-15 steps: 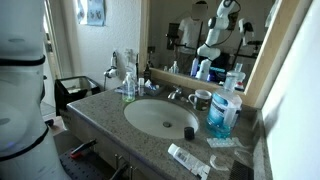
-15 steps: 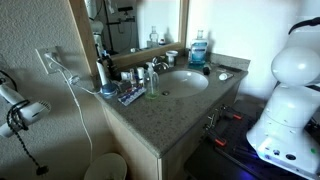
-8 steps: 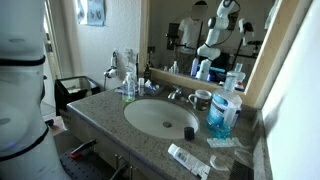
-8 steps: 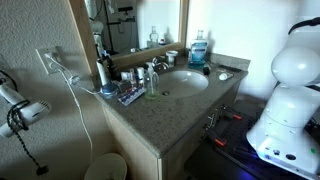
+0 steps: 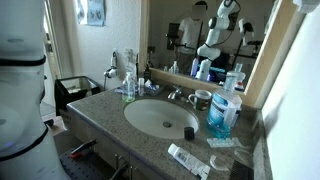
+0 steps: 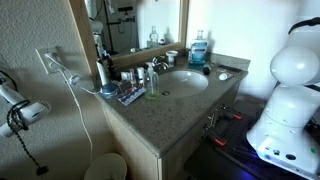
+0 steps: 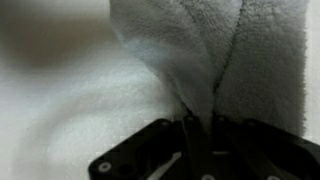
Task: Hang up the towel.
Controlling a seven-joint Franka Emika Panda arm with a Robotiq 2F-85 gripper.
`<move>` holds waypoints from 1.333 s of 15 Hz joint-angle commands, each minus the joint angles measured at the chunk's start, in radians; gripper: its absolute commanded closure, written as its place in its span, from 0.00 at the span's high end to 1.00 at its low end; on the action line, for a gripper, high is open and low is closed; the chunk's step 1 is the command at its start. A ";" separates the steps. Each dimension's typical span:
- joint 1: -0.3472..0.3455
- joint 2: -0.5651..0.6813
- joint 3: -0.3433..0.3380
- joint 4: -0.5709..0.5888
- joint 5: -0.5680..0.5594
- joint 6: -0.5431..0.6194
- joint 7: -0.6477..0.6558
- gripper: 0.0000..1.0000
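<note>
In the wrist view my gripper (image 7: 198, 128) is shut on a pinched fold of a pale fluffy towel (image 7: 190, 60). The fold rises from between the dark fingers (image 7: 150, 145) and spreads out above them. A white surface fills the background on the left. The towel takes up the upper middle and right of the view, so any rail or hook is hidden. In the exterior views the gripper doesn't show directly, and only a bit of the towel does, at the top right of the first. The white arm's reflection (image 5: 215, 30) shows in the mirror.
A granite counter (image 5: 105, 115) holds an oval sink (image 5: 160, 116), a faucet (image 5: 176, 95), a blue bottle (image 5: 220, 115), a mug (image 5: 202, 99) and a toothpaste tube (image 5: 187, 158). A hair dryer (image 6: 18, 110) hangs on the wall. The white robot base (image 6: 285, 100) stands beside the counter.
</note>
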 commanded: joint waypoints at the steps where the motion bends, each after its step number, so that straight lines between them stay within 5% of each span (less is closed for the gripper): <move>1: -0.011 -0.005 0.000 0.009 0.024 -0.030 -0.017 0.35; 2: -0.012 -0.004 0.000 0.011 0.024 -0.034 -0.016 0.36; 11: -0.010 -0.002 0.004 0.018 0.042 -0.071 -0.019 0.99; 20: -0.023 0.000 0.001 0.026 0.086 -0.102 -0.023 1.00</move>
